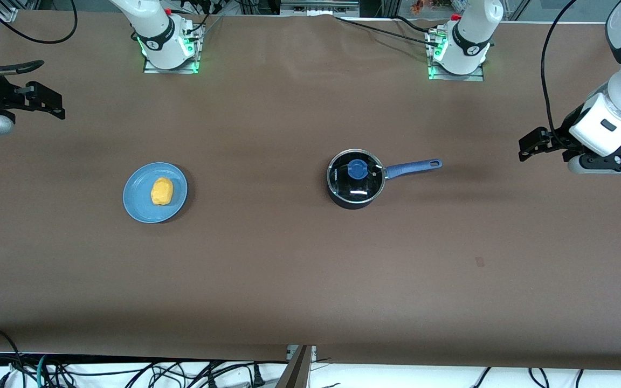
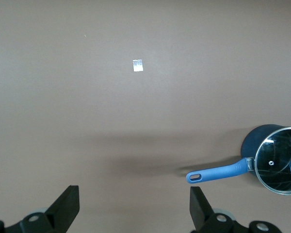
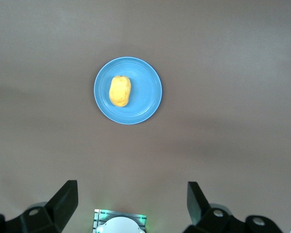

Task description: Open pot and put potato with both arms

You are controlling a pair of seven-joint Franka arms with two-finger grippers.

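The black pot [image 1: 355, 183] stands mid-table with its glass lid [image 1: 367, 186] and blue knob [image 1: 358, 168] on, its blue handle [image 1: 413, 167] pointing toward the left arm's end. The potato [image 1: 161, 191] lies on a light-blue plate [image 1: 137, 200] toward the right arm's end. My left gripper [image 1: 529, 145] hangs open and empty over the table's left-arm end, well off the handle. My right gripper [image 1: 52, 102] hangs open and empty over the right-arm end. The left wrist view shows the pot [image 2: 262, 138] and handle [image 2: 218, 172]. The right wrist view shows the potato [image 3: 120, 91] on the plate [image 3: 146, 92].
The brown table [image 1: 289, 269] bears a small tape mark [image 1: 479, 262], also visible in the left wrist view [image 2: 137, 65]. The arm bases [image 1: 169, 48] [image 1: 459, 54] stand along the table edge farthest from the front camera. Cables hang off the table's near edge.
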